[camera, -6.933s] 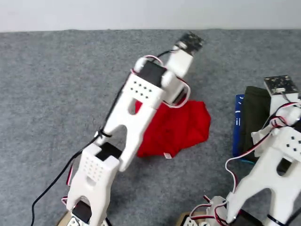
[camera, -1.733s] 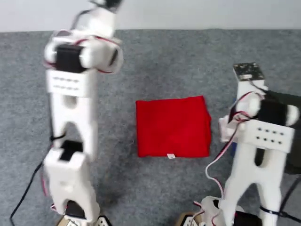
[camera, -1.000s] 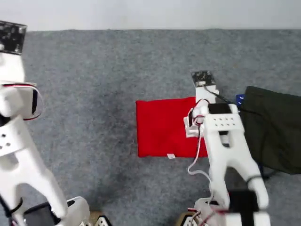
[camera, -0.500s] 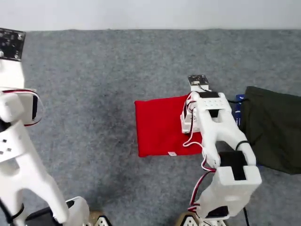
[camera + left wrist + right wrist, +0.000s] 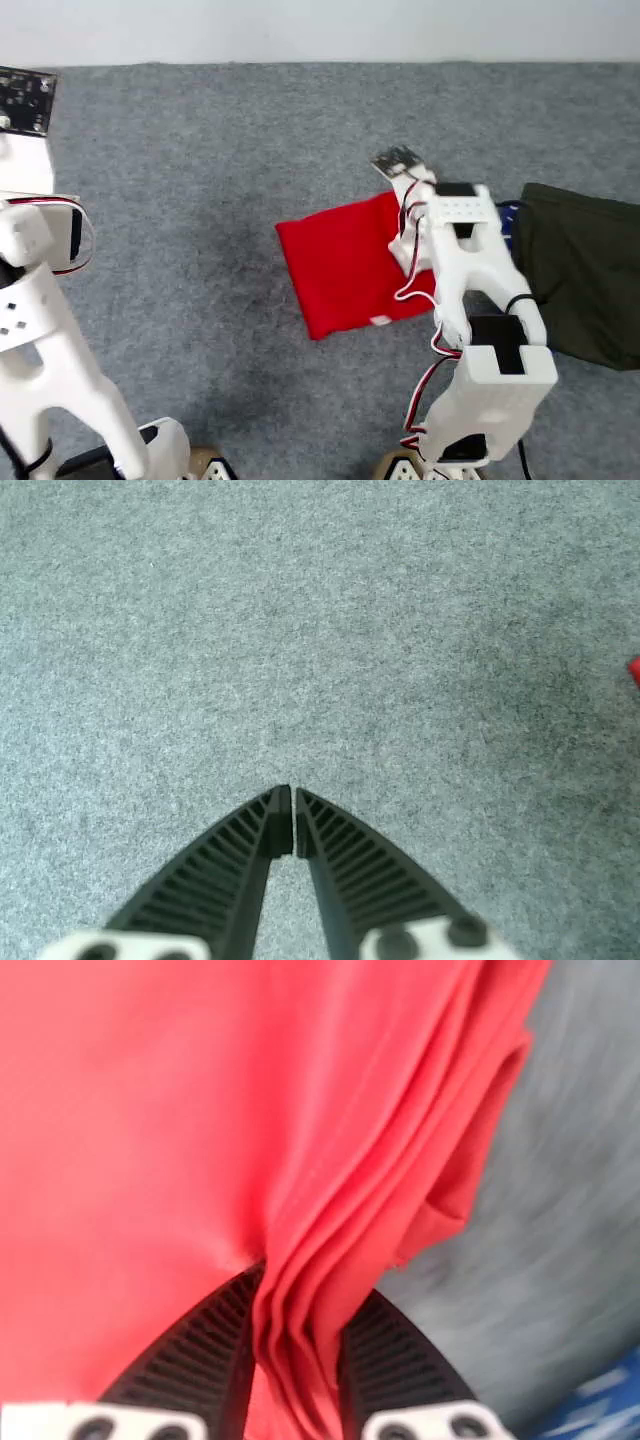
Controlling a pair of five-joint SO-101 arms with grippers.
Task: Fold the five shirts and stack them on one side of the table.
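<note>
One shirt (image 5: 150, 1110) within right end effector (image 5: 297, 1305)

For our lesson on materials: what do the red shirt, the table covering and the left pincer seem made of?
Red shirt: thin, soft cloth, matte; it bunches into fine pleats in the right pincer.
Table covering: likely grey felt or short-pile carpet, by its speckled, fuzzy grain.
Left pincer: black, probably moulded plastic, with ribbed inner faces.
</note>
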